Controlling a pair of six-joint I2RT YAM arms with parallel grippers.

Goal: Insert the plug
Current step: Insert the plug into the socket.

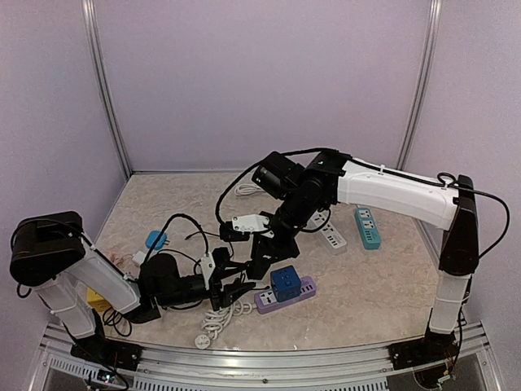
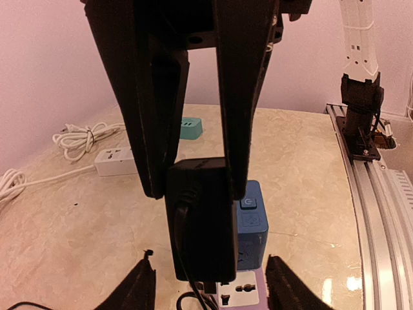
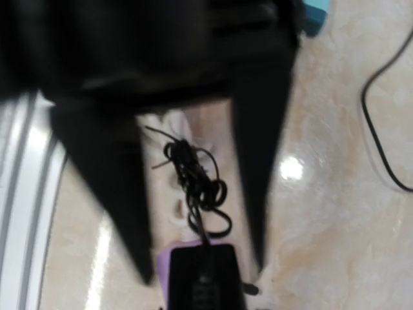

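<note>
Plug poised over its socket. The right gripper [image 2: 195, 187] has its jaws clamped on the upper end of the black rectangular plug block [image 2: 200, 223], which hangs upright just above the purple plastic power strip [image 1: 303, 290], just left of the blue cube adapter [image 2: 253, 223] seated in that strip. The left gripper [image 2: 213, 287] has its jaws spread wide, flanking the block's lower end without touching it.

Likely hazards: the grip sits high, so a downward push may pivot the block off the white socket face [image 2: 240, 296]. The strip is unheld and may skid on the marbled beige worktop [image 2: 310, 168].

The block is matt, slab-sided and tall. A thin black cord [image 2: 181, 258] trails down its face, and its pins are hidden.
</note>
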